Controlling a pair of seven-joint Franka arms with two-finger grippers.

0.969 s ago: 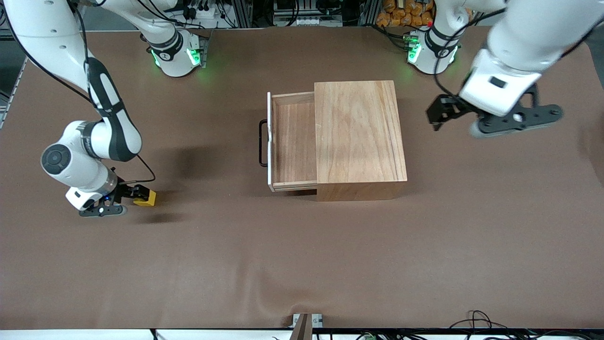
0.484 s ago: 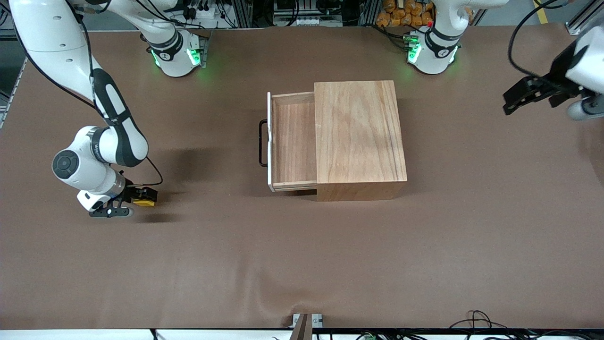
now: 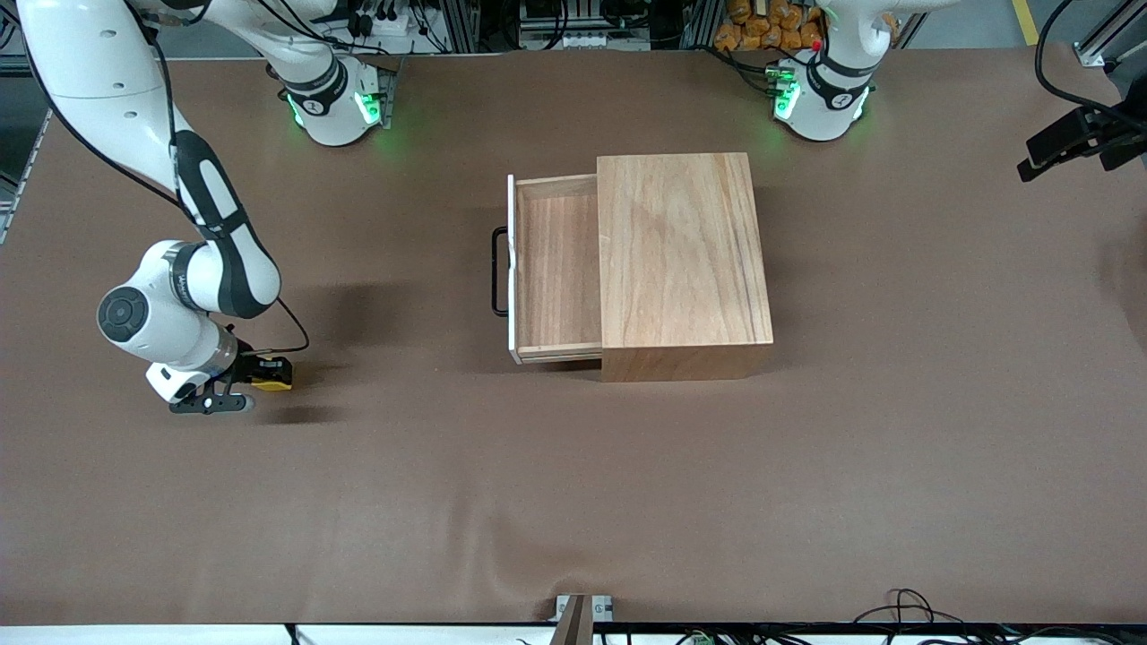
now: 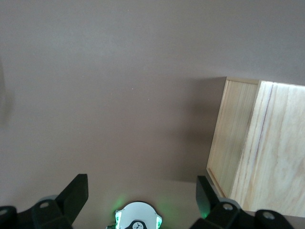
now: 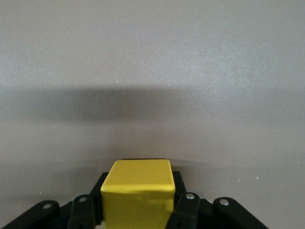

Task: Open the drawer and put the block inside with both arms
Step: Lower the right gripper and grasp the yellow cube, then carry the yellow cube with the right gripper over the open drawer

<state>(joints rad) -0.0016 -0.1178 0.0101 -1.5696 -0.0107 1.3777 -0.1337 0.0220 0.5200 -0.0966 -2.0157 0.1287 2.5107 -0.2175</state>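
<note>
The drawer point(image 3: 556, 269) stands pulled out of the wooden box point(image 3: 681, 260), with its black wire handle point(image 3: 497, 271) toward the right arm's end; its tray is empty. My right gripper point(image 3: 269, 372) is shut on the yellow block point(image 3: 271, 374), low at the table toward the right arm's end, well away from the drawer. In the right wrist view the block point(image 5: 137, 193) sits between the black fingers point(image 5: 186, 210). My left gripper point(image 3: 1066, 148) is open and empty, raised over the table's edge at the left arm's end. Its fingers point(image 4: 71, 195) show spread wide in the left wrist view.
The wooden box point(image 4: 267, 148) shows in the left wrist view, with the left arm's green-lit base point(image 4: 138, 219) below the gripper. The two bases point(image 3: 336, 103) point(image 3: 820, 94) stand along the back edge. Brown cloth point(image 3: 573, 493) covers the table.
The left arm has swung away from beside the box toward the table's edge at its own end. The right gripper lowered and closed on the block.
</note>
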